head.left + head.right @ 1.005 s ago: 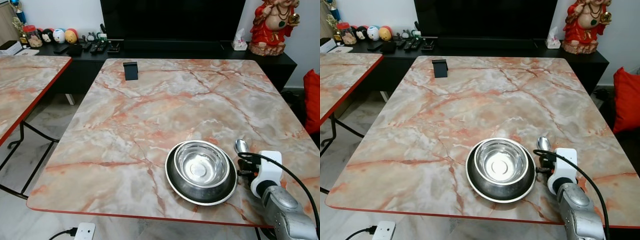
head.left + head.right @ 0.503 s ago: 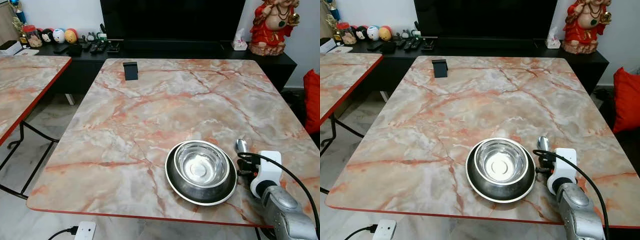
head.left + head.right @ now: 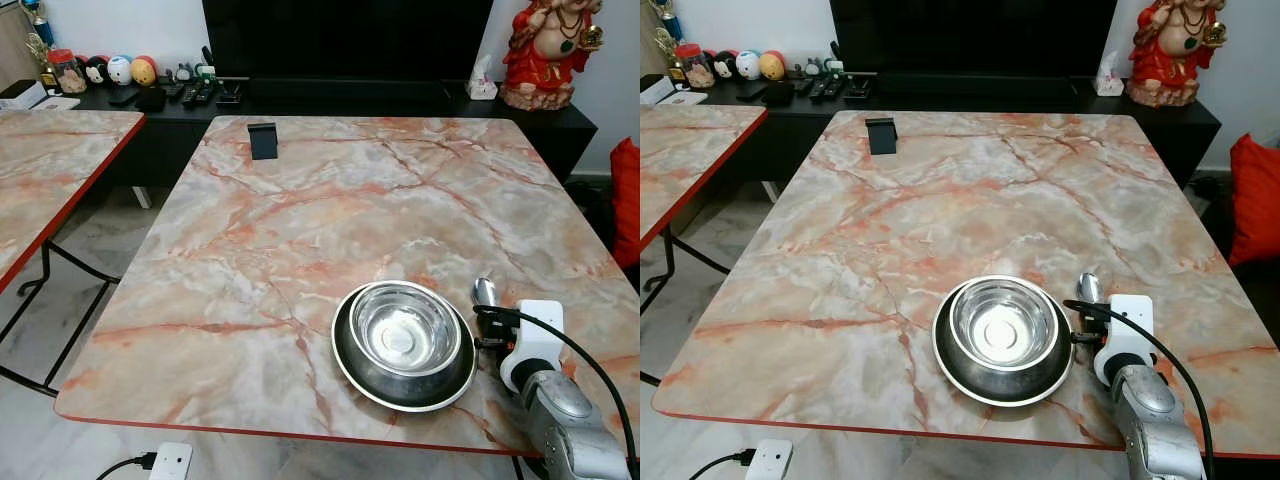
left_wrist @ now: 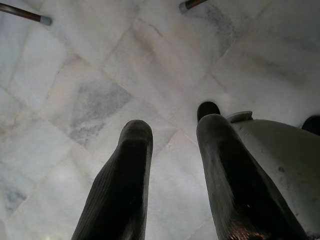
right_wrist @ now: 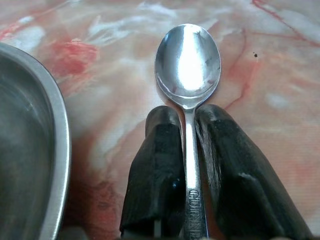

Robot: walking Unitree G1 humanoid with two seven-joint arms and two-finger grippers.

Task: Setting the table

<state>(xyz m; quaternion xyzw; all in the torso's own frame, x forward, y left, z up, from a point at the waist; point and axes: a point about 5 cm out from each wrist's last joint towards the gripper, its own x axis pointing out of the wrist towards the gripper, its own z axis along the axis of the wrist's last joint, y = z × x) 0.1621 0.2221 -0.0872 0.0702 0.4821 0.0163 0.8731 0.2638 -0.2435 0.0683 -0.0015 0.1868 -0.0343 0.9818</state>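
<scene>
Table [image 3: 300,230]: marble-patterned top with a red rim; the far half, from 9 through 12 to 3 o'clock of the bowl, lies open, and the near edge runs close below the bowl.
Bowl [image 3: 404,330]: steel, nested upright in a wider steel dish [image 3: 350,365], near the table's front right corner.
Spoon [image 5: 188,62]: steel, at 3 o'clock of the bowl, just beside the dish rim and apart from it, its bowl end pointing to 12 o'clock, low over the table; contact with the top cannot be told.
Right pincer [image 5: 186,117]: clamped on the spoon's handle, one black finger on each side; its silver arm comes in over the near edge at 5 o'clock of the bowl, with a black cable looped over the wrist.
Left pincer [image 4: 172,135]: fingers apart, holding nothing, hanging over a pale tiled floor [image 4: 100,75].
Black stand [image 3: 263,140]: upright near the far left edge, at 11 o'clock of the bowl, well apart.
Second table [image 3: 50,170]: same marble, at 9 o'clock, with a floor gap between the two.
Black cabinet [image 3: 400,100]: along the far edge at 12 o'clock, carrying a red figurine [image 3: 548,50] at its right end.
Red cushion [image 3: 1252,195]: at 3 o'clock, beyond the right edge.
</scene>
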